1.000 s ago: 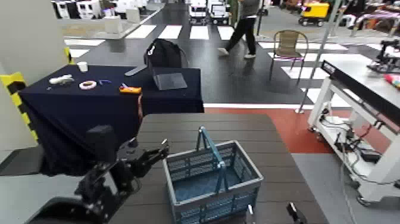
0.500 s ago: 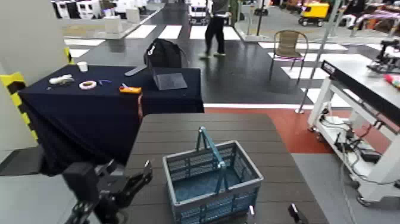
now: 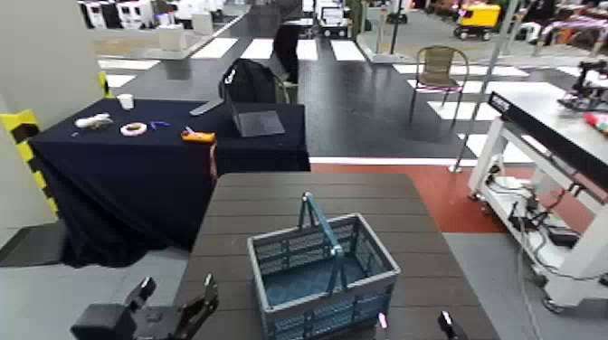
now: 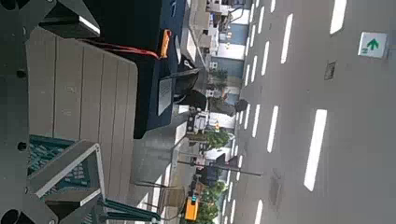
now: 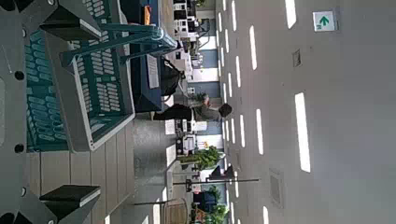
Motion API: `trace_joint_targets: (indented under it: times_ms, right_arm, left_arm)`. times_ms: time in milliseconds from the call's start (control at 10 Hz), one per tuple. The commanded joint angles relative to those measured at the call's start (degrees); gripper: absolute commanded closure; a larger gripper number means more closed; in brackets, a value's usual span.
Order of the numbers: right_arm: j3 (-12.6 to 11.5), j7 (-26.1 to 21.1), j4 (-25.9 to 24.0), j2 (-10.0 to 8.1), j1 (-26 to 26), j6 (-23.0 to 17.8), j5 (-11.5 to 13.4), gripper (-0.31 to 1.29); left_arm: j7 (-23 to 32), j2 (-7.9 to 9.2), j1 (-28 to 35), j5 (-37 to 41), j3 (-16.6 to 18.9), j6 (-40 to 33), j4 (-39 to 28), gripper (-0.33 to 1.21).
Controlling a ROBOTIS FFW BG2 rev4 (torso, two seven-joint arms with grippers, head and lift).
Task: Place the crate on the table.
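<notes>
The blue-grey lattice crate [image 3: 322, 276] stands upright on the dark brown slatted table [image 3: 308, 194], its teal handle [image 3: 318, 226] raised. My left gripper [image 3: 174, 300] is open and empty, low beside the table's near left corner and well clear of the crate. At the frame's bottom, my right gripper [image 3: 413, 322] is open just in front of the crate's near right corner, holding nothing. The crate [image 5: 70, 89] takes up only the upper left of the right wrist view, near that gripper's spread fingers [image 5: 75, 23]. One crate corner [image 4: 56, 173] and the table slats [image 4: 84, 84] appear in the left wrist view.
A navy-draped table [image 3: 163, 149] with a cup, tape roll, orange tool and laptop stands beyond the table's far left. A white-framed workbench [image 3: 552, 136] is on the right with cables under it. A chair [image 3: 439, 68] and a dark-clothed person [image 3: 288, 45] are far behind.
My left arm has dropped and pulled back from beside the crate to the table's near left corner. The crate has stayed put. The person behind has walked leftward.
</notes>
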Motion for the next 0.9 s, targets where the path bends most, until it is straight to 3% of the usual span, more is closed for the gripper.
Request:
trace_joint_targets:
  times_ms: [100, 900]
  right_arm:
    - [-0.2, -0.1, -0.3, -0.09, 0.2, 0.2, 0.3, 0.13]
    - [-0.2, -0.6, -0.8, -0.09, 0.2, 0.5, 1.7, 0.13]
  left_arm:
    - [0.6, -0.05, 2.7, -2.1, -0.2, -2.7, -0.3, 0.11]
    - [0.5, 0.04, 4.2, -3.7, 0.2, -4.4, -0.7, 0.11]
